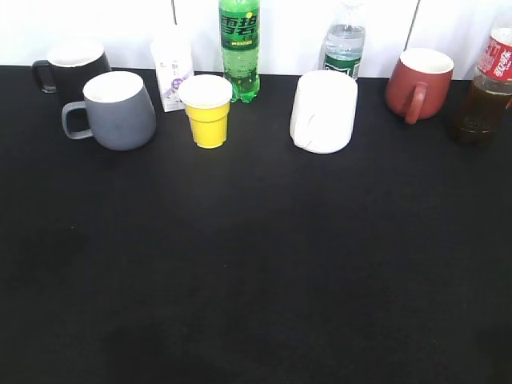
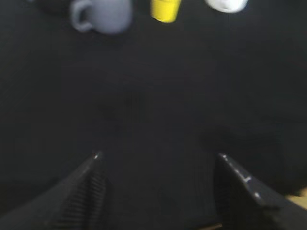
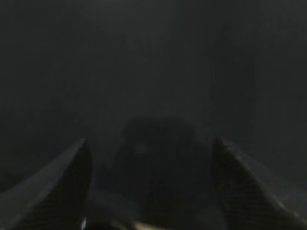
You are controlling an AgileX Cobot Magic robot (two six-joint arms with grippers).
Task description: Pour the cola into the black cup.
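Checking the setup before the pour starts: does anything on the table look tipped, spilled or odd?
No spill shows. Nothing looks tipped: the white mug stands upright near the water bottle, and the other cups and the cola stand upright.

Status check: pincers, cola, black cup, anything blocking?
Left pincer and right pincer open, empty, over bare cloth. Cola upright far right; black cup far left rear. Grey mug sits directly in front of the cup.
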